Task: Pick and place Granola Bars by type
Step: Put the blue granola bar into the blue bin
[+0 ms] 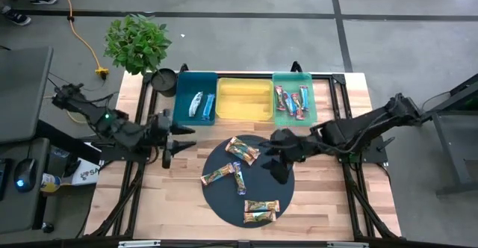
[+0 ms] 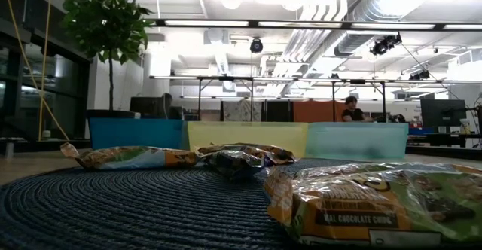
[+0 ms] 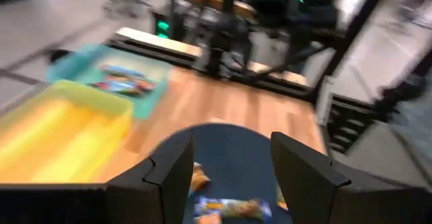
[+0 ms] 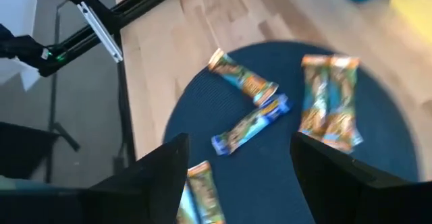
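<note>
left gripper (image 1: 169, 152): fingers apart, empty, beside round dark woven mat (image 1: 224, 203) | right gripper (image 1: 275, 167): fingers apart, empty, over mat | glossy wrapped granola bars (image 1: 243, 150): six on mat

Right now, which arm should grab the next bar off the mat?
Likely right. Its gripper hangs open over the mat, bars close by. The left gripper, also open, sits off the mat's edge near the teal bin.

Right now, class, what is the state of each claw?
Left claw: open, holding nothing, near the mat's edge.
Right claw: open, holding nothing, above the mat.
</note>
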`<move>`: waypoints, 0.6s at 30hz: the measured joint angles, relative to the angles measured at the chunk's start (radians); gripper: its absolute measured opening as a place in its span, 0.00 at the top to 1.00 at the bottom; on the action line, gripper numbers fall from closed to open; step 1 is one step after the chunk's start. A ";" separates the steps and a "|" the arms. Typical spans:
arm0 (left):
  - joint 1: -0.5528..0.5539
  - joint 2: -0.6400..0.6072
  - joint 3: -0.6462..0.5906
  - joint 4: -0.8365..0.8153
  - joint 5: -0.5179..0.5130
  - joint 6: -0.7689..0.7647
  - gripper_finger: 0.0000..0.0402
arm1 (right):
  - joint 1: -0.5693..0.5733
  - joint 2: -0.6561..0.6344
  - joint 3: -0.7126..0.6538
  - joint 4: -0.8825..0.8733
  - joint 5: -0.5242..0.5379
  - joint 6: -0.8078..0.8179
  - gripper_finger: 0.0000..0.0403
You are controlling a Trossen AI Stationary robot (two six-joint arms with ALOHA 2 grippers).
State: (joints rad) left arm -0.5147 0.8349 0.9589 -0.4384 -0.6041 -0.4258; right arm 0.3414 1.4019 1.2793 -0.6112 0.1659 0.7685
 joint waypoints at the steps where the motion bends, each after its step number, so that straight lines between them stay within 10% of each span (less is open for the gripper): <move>1: -0.025 0.000 -0.006 0.001 -0.051 -0.010 0.53 | 0.009 0.014 0.000 0.009 0.000 0.028 0.40; 8: -0.153 0.001 -0.036 0.000 -0.282 -0.041 0.52 | 0.049 0.194 0.000 0.104 -0.018 0.195 0.40; 18: -0.247 0.000 -0.037 -0.007 -0.351 -0.056 0.53 | 0.009 0.406 0.000 0.334 -0.056 0.325 0.40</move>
State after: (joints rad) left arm -0.7613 0.8352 0.9218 -0.4449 -0.9556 -0.4817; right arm 0.3503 1.8076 1.2789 -0.2771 0.1097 1.0940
